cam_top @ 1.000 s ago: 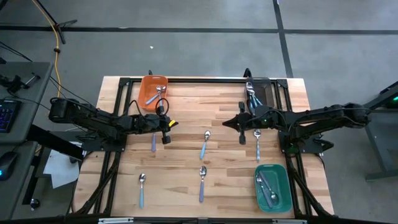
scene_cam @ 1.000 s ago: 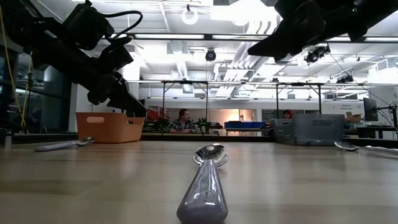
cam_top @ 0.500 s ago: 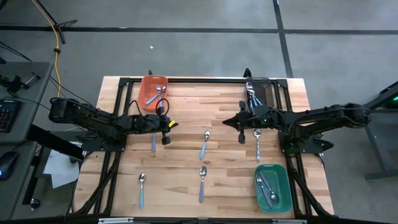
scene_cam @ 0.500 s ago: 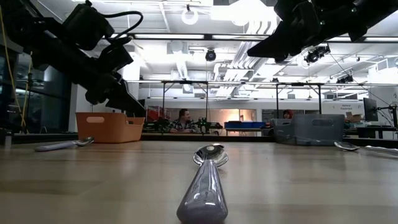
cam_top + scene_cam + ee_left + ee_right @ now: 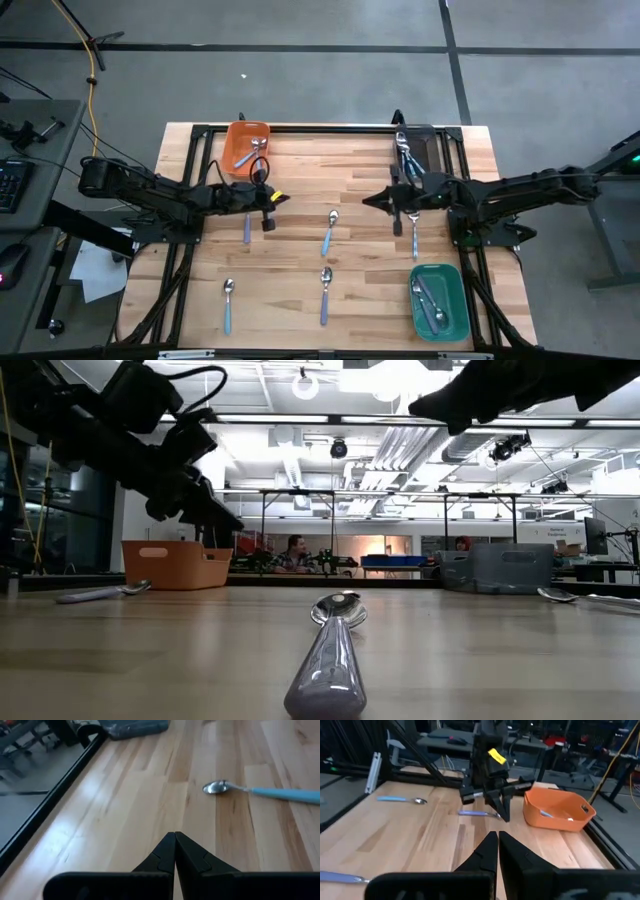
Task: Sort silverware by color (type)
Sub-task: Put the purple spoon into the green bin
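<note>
Several spoons lie flat on the wooden table: a purple-handled one [image 5: 247, 229] just near-side of my left gripper [image 5: 279, 199], a light-blue one [image 5: 328, 233] at mid-table, one [image 5: 414, 231] below my right gripper [image 5: 366, 200], and two [image 5: 227, 305] [image 5: 325, 295] toward the near edge. More spoons sit in the orange bin [image 5: 247, 145], grey bin [image 5: 415, 150] and green bin [image 5: 438, 301]. Both grippers hover above the table, shut and holding nothing, their tips facing each other. The left wrist view shows shut fingers [image 5: 175, 838] above bare wood with the light-blue spoon [image 5: 260, 791] beyond.
The bins stand at the far left, far right and near right corners. A black frame [image 5: 300, 129] runs along the far edge and down both sides. Bare wood lies between the two grippers. In the low view, people sit in the room behind [image 5: 293, 550].
My right gripper has risen and moved a little toward the table's right. My left gripper has lifted slightly and stayed shut. No spoon has moved.
</note>
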